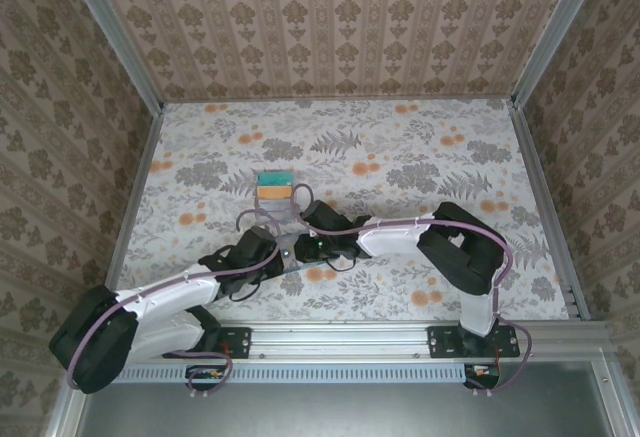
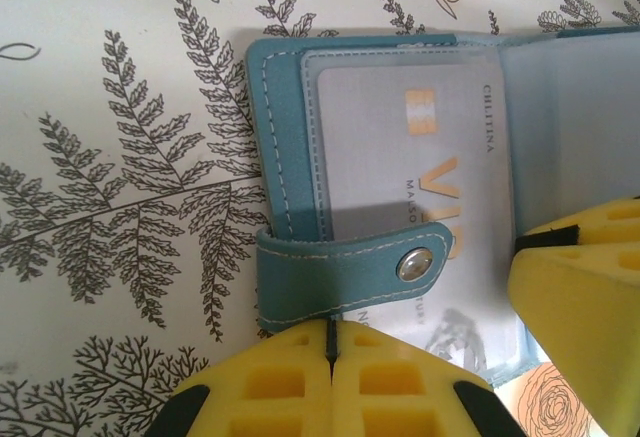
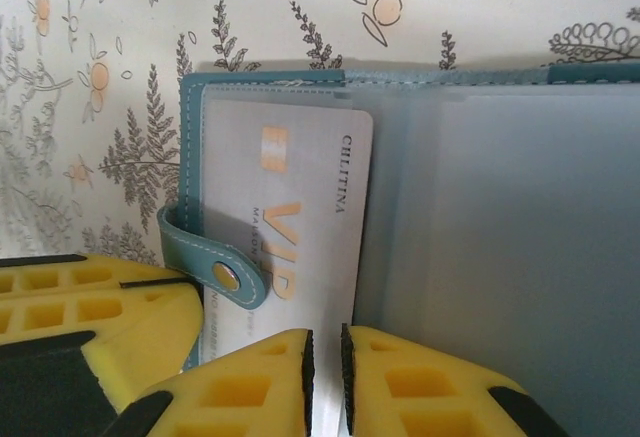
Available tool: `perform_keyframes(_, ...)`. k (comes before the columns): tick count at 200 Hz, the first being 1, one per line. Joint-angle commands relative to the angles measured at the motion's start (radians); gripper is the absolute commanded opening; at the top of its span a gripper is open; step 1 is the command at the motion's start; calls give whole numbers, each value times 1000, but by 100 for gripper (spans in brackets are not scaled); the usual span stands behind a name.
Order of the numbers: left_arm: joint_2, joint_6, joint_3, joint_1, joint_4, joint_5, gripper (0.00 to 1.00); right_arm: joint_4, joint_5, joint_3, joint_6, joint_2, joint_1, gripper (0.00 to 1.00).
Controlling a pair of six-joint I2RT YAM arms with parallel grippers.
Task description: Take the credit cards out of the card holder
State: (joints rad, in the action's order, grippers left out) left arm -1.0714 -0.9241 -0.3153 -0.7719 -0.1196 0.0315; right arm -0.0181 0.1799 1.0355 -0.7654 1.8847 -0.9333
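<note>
The card holder (image 2: pixel 290 137) lies open on the patterned table, teal outside with blue-grey sleeves (image 3: pixel 500 207). A pale silver credit card (image 2: pixel 400 157) marked VIP sits in its clear left sleeve (image 3: pixel 300 187), and the snap strap (image 2: pixel 340 272) is folded across it. My left gripper (image 2: pixel 330 342) is shut, its tips at the strap's lower edge over the holder's near side. My right gripper (image 3: pixel 325 377) hovers over the card's near right edge with its jaws a narrow slit apart and nothing held. Behind the arms the holder's teal and orange far end lies on the table.
Both arms meet left of the middle, near the front of the table (image 1: pixel 420 157), which has wallpapered walls on three sides. A metal rail (image 1: pixel 350 335) with the arm bases runs along the near edge. The left gripper's yellow fingers (image 3: pixel 100 307) sit close beside the right gripper.
</note>
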Motion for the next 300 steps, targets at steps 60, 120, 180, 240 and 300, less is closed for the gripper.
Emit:
perform_keyframes(60,-79,-13,-18,-9,-58,13,1,74,-20,25,22,12,-8,19)
perform_keyframes(120,-119,-10,-39,-30,-43,16,0,4,49,15,-3,16,-4,16)
perform_keyframes(180,-122,-10,-39,-35,-40,18,0,-66,94,-15,-34,8,8,0)
perform_keyframes(240,-96,-13,-29,-29,-76,44,0,-101,64,-83,-40,-71,29,0)
perform_keyframes(300,-92,-12,-28,-27,-86,44,0,-102,50,-111,-39,-107,42,0)
